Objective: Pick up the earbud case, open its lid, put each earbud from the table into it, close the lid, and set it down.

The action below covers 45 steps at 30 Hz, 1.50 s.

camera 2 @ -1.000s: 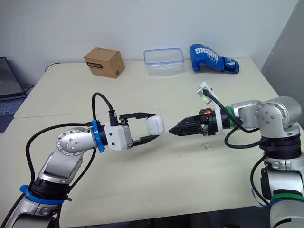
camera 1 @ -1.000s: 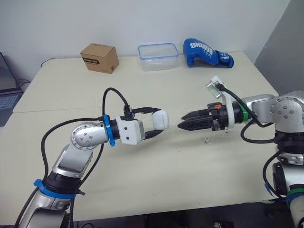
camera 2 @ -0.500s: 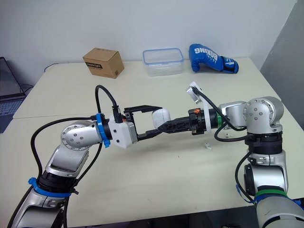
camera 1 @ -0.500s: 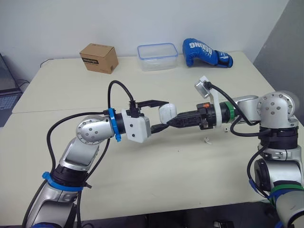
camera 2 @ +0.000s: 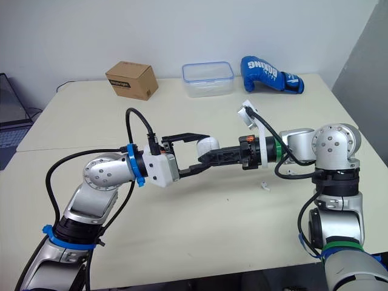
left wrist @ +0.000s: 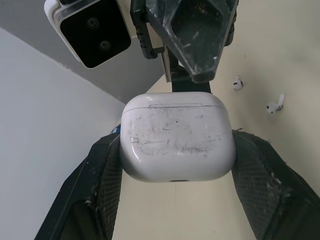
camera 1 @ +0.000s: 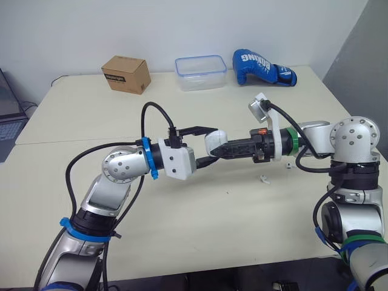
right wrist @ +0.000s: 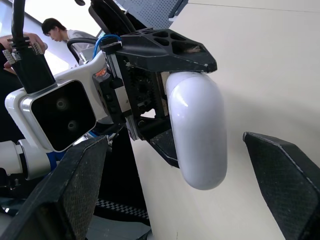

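While left tool [camera 1: 211,144] pinches white rounded earbud case [left wrist: 177,137], lid [left wrist: 172,99] is shut.
Right tool [camera 1: 223,147], spread wide, should close on the case and take it from the left tool.

earbud case [left wrist: 177,137] glossy plastic, finely scuffed

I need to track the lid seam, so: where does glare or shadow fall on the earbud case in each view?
Left wrist view: the earbud case is evenly lit with no glare, and its lid seam and scuffs read plainly. Right wrist view: a bright highlight streak runs down its rounded side. Left eye view: even light, with no hot spot on it.
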Tool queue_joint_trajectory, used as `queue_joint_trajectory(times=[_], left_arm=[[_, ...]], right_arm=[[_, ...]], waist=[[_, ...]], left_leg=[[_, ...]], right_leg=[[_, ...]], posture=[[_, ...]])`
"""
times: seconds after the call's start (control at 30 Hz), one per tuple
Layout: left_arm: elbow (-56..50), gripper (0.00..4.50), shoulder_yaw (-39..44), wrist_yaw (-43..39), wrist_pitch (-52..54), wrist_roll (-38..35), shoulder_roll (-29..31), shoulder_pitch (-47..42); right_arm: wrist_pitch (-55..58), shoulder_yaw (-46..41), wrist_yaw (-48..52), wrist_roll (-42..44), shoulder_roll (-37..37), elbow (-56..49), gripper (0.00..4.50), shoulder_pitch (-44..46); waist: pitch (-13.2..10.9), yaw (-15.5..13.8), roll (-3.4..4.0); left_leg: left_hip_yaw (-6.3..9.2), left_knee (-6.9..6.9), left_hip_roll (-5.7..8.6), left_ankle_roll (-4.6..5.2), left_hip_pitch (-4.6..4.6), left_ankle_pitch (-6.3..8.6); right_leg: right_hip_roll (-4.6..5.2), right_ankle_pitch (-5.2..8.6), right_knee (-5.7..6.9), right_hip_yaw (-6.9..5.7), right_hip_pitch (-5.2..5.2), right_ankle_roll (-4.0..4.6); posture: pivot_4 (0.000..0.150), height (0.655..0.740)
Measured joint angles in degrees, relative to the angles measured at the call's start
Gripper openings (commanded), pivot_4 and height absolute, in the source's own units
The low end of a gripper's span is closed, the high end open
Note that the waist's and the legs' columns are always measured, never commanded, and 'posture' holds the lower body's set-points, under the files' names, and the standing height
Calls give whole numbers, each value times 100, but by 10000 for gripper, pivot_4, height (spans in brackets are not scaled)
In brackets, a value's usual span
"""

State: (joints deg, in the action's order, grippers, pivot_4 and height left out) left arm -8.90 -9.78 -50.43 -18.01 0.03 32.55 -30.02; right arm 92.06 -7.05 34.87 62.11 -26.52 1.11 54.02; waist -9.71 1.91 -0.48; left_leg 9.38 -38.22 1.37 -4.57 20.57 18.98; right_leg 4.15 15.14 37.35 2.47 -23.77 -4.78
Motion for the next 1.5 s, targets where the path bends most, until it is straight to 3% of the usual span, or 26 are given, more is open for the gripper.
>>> queue_joint_trajectory(times=[0.2,0.4,0.5,0.6,0.63,1.1,1.27,1.5], left_arm=[[16,27639,-3,1,0,27,-37,-55],[31,27639,-10,-2,-23,29,-78,-124],[31,27639,-11,-2,-40,28,-118,-147],[36,27639,-11,-4,-106,16,-120,-144],[47,27639,-11,-5,-99,-29,-124,-140],[0,27639,-11,-24,-8,-96,-97,-114],[-123,43426,-51,-155,319,-177,61,-94],[-445,44684,-6,-300,1006,-687,186,44]], right_arm=[[0,-1,-134,206,17,28,26228,0],[-1,-7,-272,334,6,35,26228,-1],[-1,-11,-358,370,4,48,20765,-1],[-2,-24,-457,372,-8,125,10358,-2],[-1,-27,-461,380,-16,111,8954,-1],[-1,-13,-501,434,-20,105,8962,-2],[0,1,-499,540,3,113,8962,-10],[0,2,-506,683,-8,107,8962,-15]], waist=[[0,1,0],[0,-1,0],[0,1,0],[0,3,0],[0,2,0],[0,3,1],[2,5,4],[2,18,4]], left_leg=[[-1,-17,1,0,6,0],[0,-58,6,1,25,1],[0,-58,6,2,25,1],[-1,-57,6,1,26,1],[-1,-57,6,1,27,1],[-1,-58,6,2,26,1],[-1,-58,6,2,26,1],[0,-58,4,2,26,1]], right_leg=[[0,0,29,2,-12,0],[0,0,70,7,-28,0],[-1,0,69,7,-29,0],[-1,0,65,7,-30,0],[-1,0,65,8,-31,0],[-1,0,67,8,-30,0],[-1,0,67,8,-30,0],[-3,0,69,8,-31,0]], posture=[[1500,7400],[1500,7400],[1500,7400],[1500,7400],[1500,7400],[1500,7400],[1500,7400],[1500,7400]])
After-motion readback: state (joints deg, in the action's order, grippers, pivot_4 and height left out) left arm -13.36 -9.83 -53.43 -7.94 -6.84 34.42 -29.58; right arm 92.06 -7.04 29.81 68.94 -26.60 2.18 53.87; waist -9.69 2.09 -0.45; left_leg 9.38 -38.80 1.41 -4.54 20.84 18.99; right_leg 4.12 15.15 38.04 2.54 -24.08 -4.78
